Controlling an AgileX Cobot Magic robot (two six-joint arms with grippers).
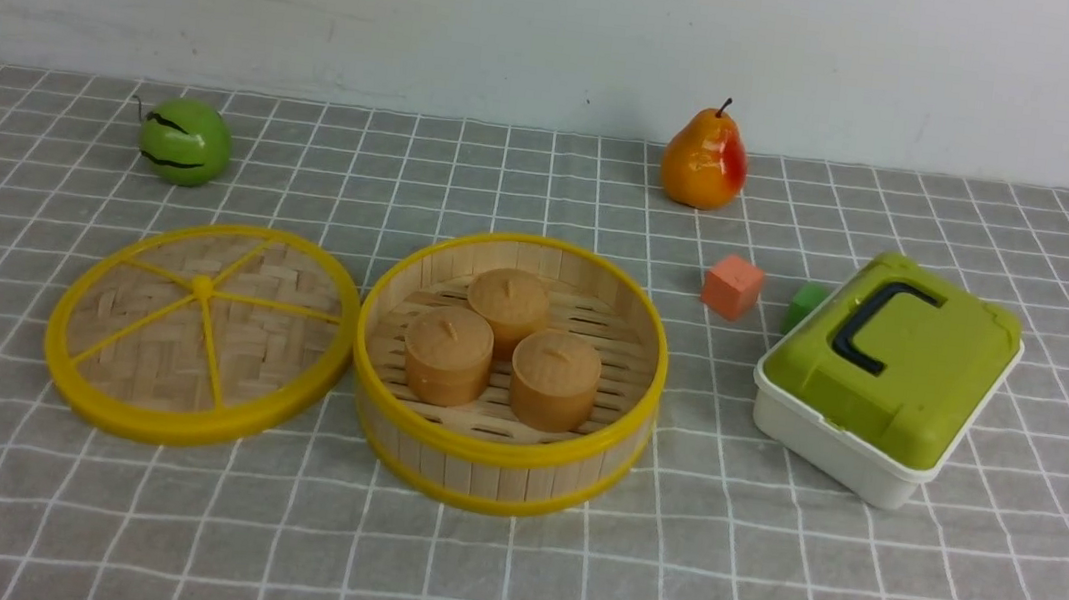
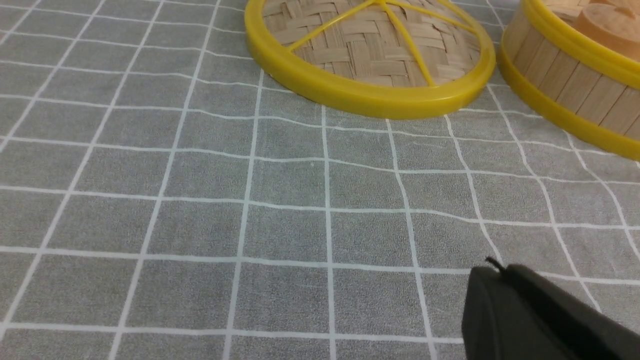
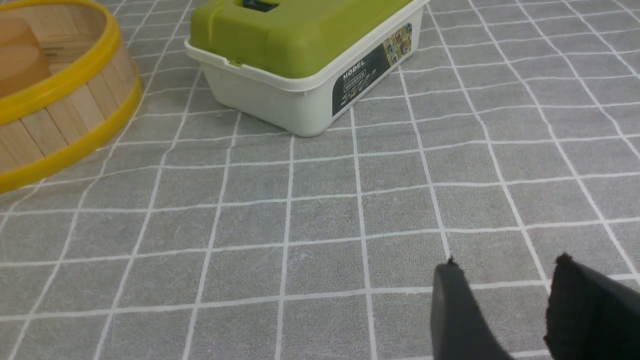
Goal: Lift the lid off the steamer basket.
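The lid, a woven bamboo disc with a yellow rim and spokes, lies flat on the cloth to the left of the steamer basket. Its edge touches or nearly touches the basket. The basket is open and holds three tan buns. Neither arm shows in the front view. In the left wrist view my left gripper is shut and empty, low over the cloth on the near side of the lid and basket. In the right wrist view my right gripper is open and empty, over the cloth on the near side of the white box.
A white box with a green lid stands right of the basket, also in the right wrist view. An orange cube and a green cube lie behind it. A pear and a green fruit stand at the back.
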